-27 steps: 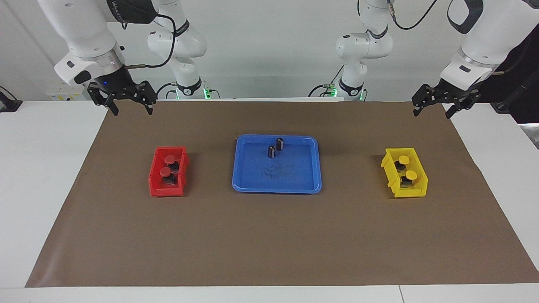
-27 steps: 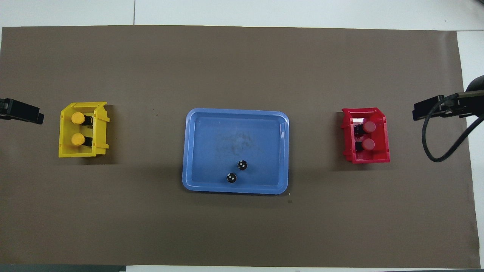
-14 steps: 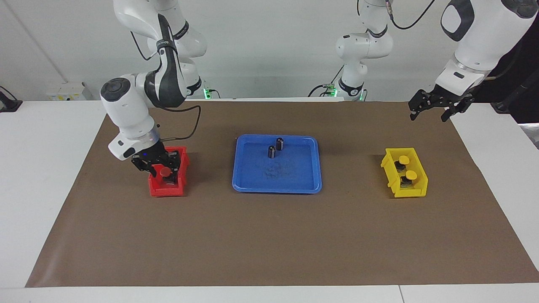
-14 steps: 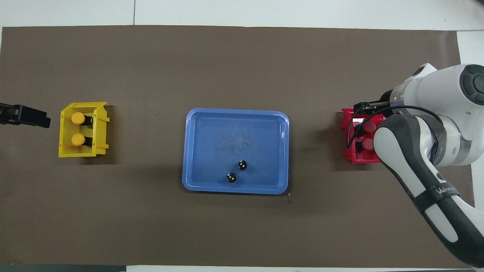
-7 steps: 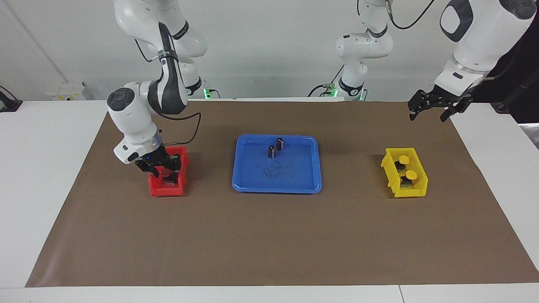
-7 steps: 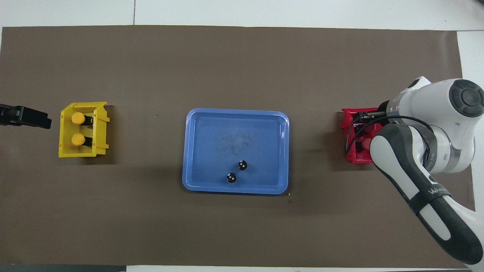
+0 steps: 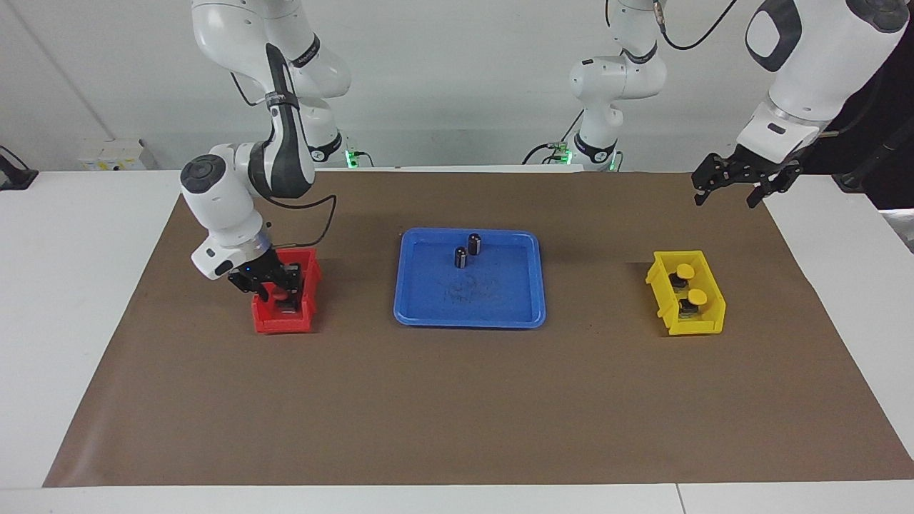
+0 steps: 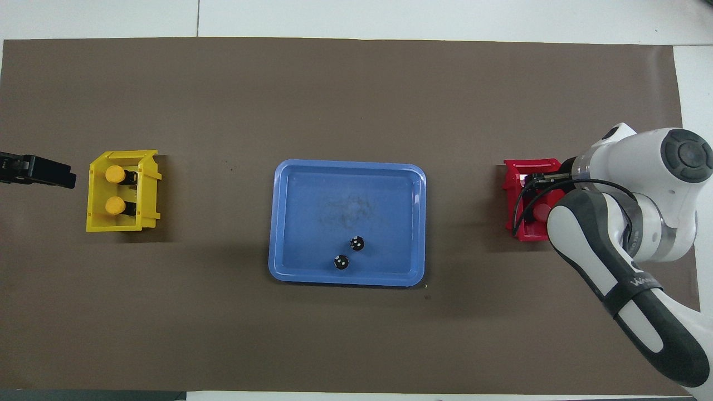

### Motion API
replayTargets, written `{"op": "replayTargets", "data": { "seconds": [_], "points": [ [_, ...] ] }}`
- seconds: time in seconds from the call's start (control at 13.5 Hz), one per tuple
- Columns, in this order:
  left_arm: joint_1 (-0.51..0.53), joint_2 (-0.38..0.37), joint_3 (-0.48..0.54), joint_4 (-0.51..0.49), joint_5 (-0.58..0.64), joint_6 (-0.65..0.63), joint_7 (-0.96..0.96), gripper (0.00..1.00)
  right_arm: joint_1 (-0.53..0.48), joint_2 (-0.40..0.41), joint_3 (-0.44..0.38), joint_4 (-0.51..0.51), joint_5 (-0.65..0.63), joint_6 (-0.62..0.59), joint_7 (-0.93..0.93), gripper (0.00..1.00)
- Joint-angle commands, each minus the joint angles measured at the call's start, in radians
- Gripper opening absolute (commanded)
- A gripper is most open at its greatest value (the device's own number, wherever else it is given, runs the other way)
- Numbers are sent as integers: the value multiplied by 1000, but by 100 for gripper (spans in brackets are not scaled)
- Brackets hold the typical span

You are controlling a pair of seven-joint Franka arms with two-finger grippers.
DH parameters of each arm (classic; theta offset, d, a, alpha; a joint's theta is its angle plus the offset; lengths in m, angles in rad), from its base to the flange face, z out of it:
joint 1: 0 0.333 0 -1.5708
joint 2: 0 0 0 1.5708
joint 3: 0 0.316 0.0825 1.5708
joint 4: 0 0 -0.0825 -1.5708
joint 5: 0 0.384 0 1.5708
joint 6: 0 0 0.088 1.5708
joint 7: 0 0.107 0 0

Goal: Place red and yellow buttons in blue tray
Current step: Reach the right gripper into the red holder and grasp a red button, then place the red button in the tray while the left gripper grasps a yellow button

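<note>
The blue tray (image 7: 500, 296) (image 8: 312, 195) lies mid-table. Two yellow buttons (image 7: 685, 271) (image 8: 115, 174) stand in a small yellow bin (image 7: 703, 325) (image 8: 96, 223) toward the left arm's end. A small red bin (image 7: 282, 325) (image 8: 515, 172) stands toward the right arm's end. My right gripper (image 7: 273, 284) (image 8: 543, 186) is down inside it at the red buttons. One red cap (image 7: 278, 293) (image 8: 540, 211) shows below it; the other red button is hidden. My left gripper (image 7: 734, 187) (image 8: 36, 170) is open, empty and raised over the mat's edge beside the yellow bin.
Two small dark cylinders (image 7: 475, 243) (image 8: 356, 243) stand upright in the tray, in the part nearer the robots. A brown mat (image 7: 457, 400) covers the table. The right arm's elbow and forearm (image 8: 624, 239) hang over the red bin's end of the mat.
My right gripper came down from above the mat's edge into the red bin and has settled there over the last half second. My left gripper has hardly moved.
</note>
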Motion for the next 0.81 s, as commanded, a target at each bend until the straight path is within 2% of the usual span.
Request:
{"op": "replayTargets", "data": {
  "seconds": [0.0, 0.15, 0.3, 0.44, 0.52, 0.59, 0.74],
  "points": [
    [5, -34, 2, -40, -19, 25, -8, 100, -2, -16, 6, -8, 19, 1, -26, 25],
    [6, -34, 3, -40, -19, 34, -6, 100, -2, 4, 6, 72, 5, -94, -28, 23],
    [58, -20, 2, -43, -21, 121, 1, 100, -3, 36, 6, 246, -4, -290, -29, 23],
    [60, 56, 2, -88, -21, 237, 8, 100, 12, 65, 9, 415, -4, -453, -20, 23],
    [57, 93, 2, -123, -21, 319, 8, 100, 53, 96, 9, 493, -4, -503, 6, 24],
    [52, 148, 2, -134, -20, 377, 18, 97, 79, 121, 10, 555, -3, -528, 62, 25],
    [54, 257, 2, -138, -19, 469, 78, 88, 220, 165, 12, 633, -3, -510, 269, 24]
  ]
}}
